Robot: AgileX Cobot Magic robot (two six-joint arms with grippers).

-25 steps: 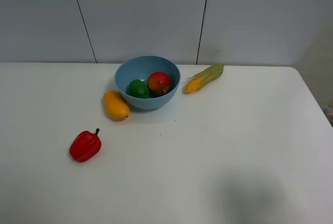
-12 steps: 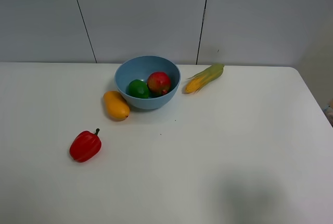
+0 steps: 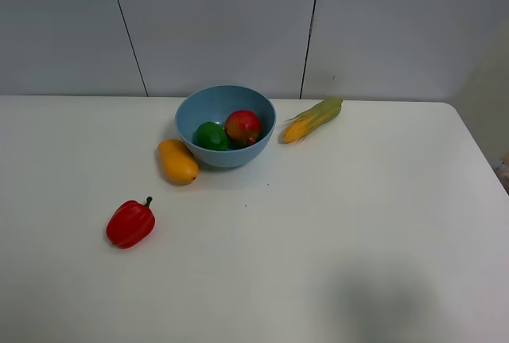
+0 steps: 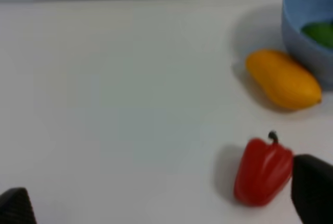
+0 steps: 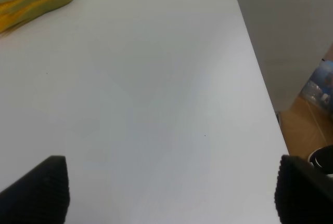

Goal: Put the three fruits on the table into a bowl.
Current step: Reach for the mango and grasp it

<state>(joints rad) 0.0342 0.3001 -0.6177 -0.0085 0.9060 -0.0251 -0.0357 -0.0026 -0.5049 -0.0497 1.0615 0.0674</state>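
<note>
Beside the bowl [image 3: 184,112], on its left and possibly touching, sits the mango [image 3: 177,161], last fruit out, long axis running along the bowl wall. It lies ahead of my left gripper [image 4: 164,203], jaws wide and empty. My right gripper [image 5: 171,193], equally wide, is farther off.

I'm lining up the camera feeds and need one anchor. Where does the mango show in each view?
Exterior high: the mango lies on the table, close beside the bowl, on its left-front side.
Left wrist: the mango lies between the bowl and the red bell pepper.
Right wrist: not in it; only the corn cob shows.
Shared landmark: the bowl, seen in the exterior high and left wrist views.
</note>
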